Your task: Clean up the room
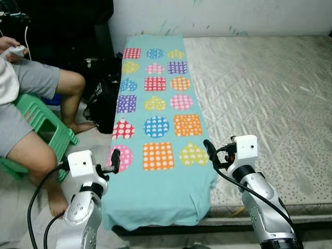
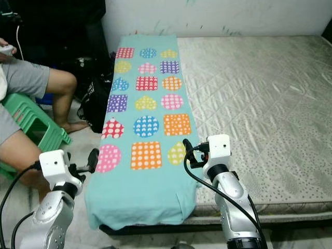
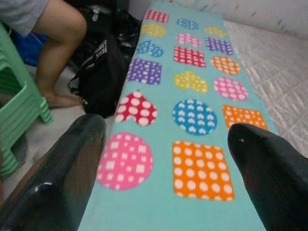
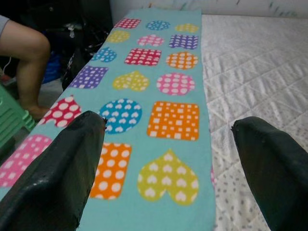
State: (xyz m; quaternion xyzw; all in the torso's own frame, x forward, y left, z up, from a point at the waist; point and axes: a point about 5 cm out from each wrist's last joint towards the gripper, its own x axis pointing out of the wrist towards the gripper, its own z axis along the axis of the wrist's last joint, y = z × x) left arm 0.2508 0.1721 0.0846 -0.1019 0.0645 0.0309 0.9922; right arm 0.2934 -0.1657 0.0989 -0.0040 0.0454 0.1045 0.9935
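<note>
A teal blanket (image 1: 155, 129) with coloured spotted hearts, squares and circles is being shown spread in a long strip along the left side of a grey quilted mattress (image 1: 259, 93). Its near end is hanging over the mattress edge.

The left gripper (image 1: 115, 160) is being held just beside the blanket's left edge, next to a pink spotted circle (image 1: 122, 157). Its fingers (image 3: 62, 168) are being kept wide apart, with nothing between them; beyond their tips the pink circle and an orange square (image 3: 202, 169) are being seen.

The right gripper (image 1: 210, 152) is being held at the blanket's right edge, close to a yellow heart (image 1: 193, 154). Its fingers (image 4: 57, 168) are also being kept wide apart and empty, with the yellow heart lying between and beyond their tips.

To the left of the left fingers, a person (image 1: 31, 98) is sitting on a green plastic stool (image 1: 44, 122). A black bag (image 1: 104, 98) is resting on the floor between the person's leg and the blanket.
</note>
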